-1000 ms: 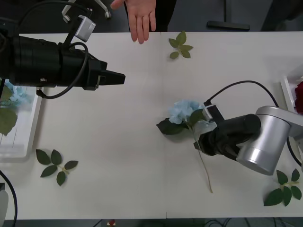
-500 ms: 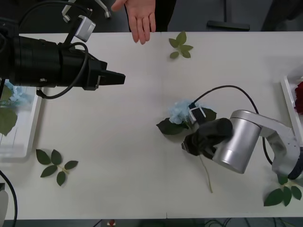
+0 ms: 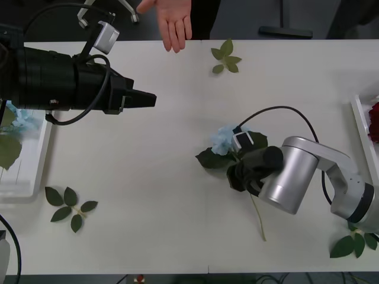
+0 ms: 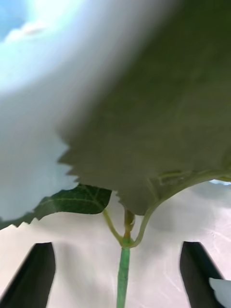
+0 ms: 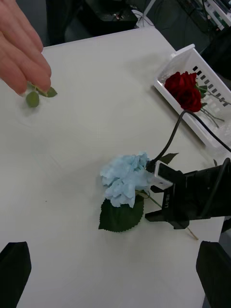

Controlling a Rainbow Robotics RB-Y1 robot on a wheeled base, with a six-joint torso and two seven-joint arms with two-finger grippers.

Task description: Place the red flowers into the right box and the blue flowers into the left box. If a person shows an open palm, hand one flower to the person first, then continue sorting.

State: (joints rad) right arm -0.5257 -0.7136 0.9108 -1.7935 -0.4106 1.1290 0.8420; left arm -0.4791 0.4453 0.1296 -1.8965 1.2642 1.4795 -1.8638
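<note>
White tabletop [image 3: 177,195] was seen in the front view, with the blue flower [image 3: 225,139] lying near its middle, dark leaves beside the bloom and the stem running toward the near edge. The right gripper [image 3: 238,177] was lowered over the stem just below the bloom. The left gripper [image 3: 148,98] was held above the tabletop on the left, well apart from the flower, and whether its fingers were parted could not be told there. An open hand [image 3: 174,21] was stretched over the far edge. The left box [image 3: 26,171] was seen at the left edge, the right box [image 3: 360,121] at the right edge.

From the right wrist, the black fingers [image 4: 36,272] were seen spread apart, with the green stem between them and untouched, under a big leaf.

From the left wrist, that arm's fingers [image 5: 13,269] were seen wide apart. The flower lay beside the right gripper, and red flowers [image 5: 185,91] were seen in the right box.
</note>
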